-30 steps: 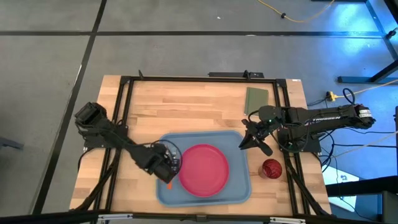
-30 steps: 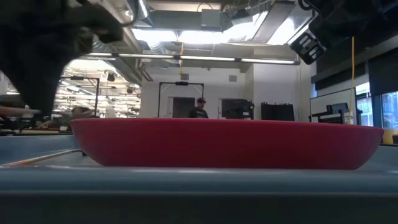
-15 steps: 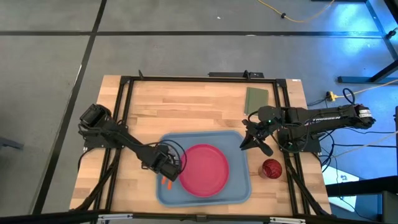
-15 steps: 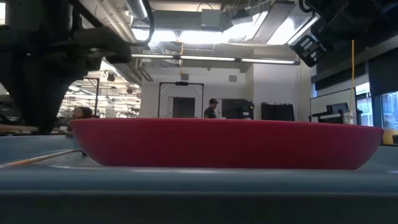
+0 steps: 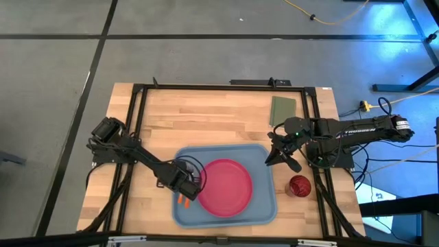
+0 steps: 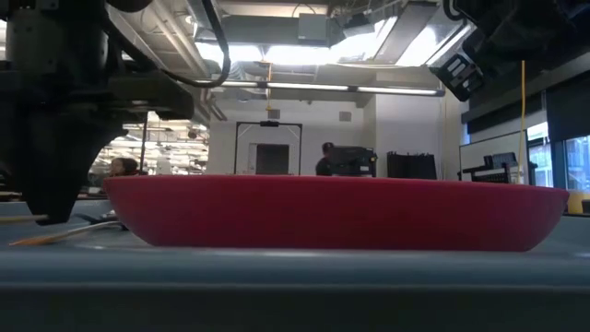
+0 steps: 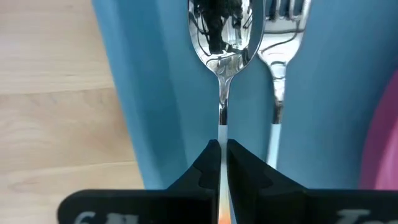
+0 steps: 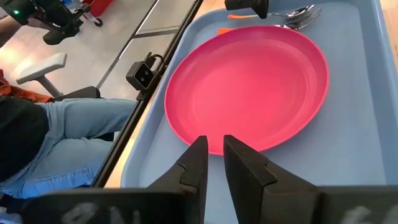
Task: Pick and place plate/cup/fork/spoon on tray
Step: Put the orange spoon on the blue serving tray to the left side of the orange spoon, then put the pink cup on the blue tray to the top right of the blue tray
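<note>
The light blue tray (image 5: 264, 154) lies at the table's near middle with the pink-red plate (image 5: 224, 186) on it. My left gripper (image 5: 184, 186) is low over the tray's left part, shut on the silver spoon (image 7: 225, 37). The fork (image 7: 278, 74) lies flat on the tray beside the spoon, between it and the plate. The dark red cup (image 5: 299, 185) stands on the table right of the tray. My right gripper (image 5: 278, 159) hovers over the tray's far right corner. Its fingers are closed to a thin gap and hold nothing (image 8: 213, 146). My left gripper pinches the spoon's thin handle (image 7: 221, 127) between its two fingers (image 7: 239, 165), toward the orange-tipped end. The handle runs forward out of the fingers, bowl up and pointing away. The spoon lies level along the tray floor; I cannot tell whether it touches the floor.
A small green pad (image 5: 282, 110) lies on the table at the far right. A black frame (image 5: 137, 116) edges the wooden table. Bare tray floor shows right of the plate (image 8: 348, 137). A person stands in the room far behind the table (image 6: 324, 159).
My left gripper has come down toward the tray floor with the spoon, which now lies low beside the fork. My right arm has kept still.
</note>
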